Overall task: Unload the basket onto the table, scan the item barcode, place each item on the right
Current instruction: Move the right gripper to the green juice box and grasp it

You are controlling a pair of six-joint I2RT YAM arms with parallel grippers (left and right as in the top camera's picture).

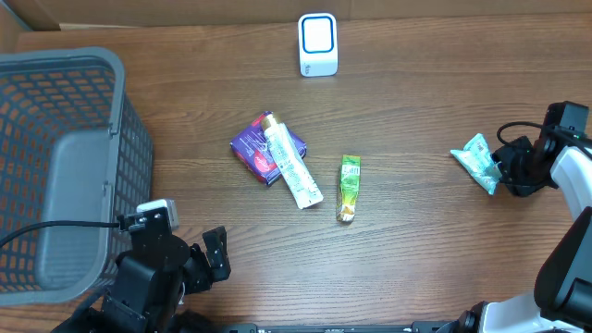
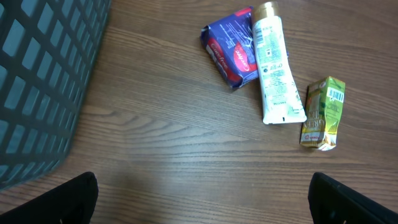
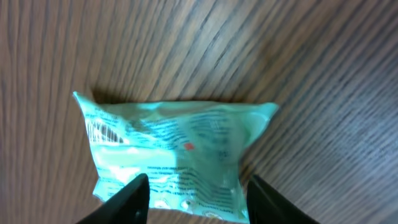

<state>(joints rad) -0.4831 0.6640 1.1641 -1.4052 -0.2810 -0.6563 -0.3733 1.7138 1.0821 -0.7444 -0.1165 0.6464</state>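
The teal packet (image 3: 168,149) is found lying flat on the wooden table (image 3: 323,74), directly ahead of the right gripper (image 3: 196,198), with its near edge reaching in between the two fingers. The fingers are held partly spread, one to each side of that edge. Since the film is shown flat and uncrumpled, the packet appears not to be pinched, though contact at the fingertips cannot be ruled out from the wrist view.

The packet is judged to be light, thin and soft: a sealed foil or plastic pouch with crimped ends, likely to bend, sag and slide on the smooth wood when pushed. A glossy skin may be expected to slip under a weak pinch. It would best be taken by a crimped end seam or a flat corner, where the material is stiffest. The printed face must be left uncovered so the barcode can be turned toward the white scanner (image 1: 317,44), which is set well away from this gripper, far across the table. A firm but shallow pinch is advised.

The left gripper (image 2: 202,202) is held fully spread and empty, with nothing between its fingers.
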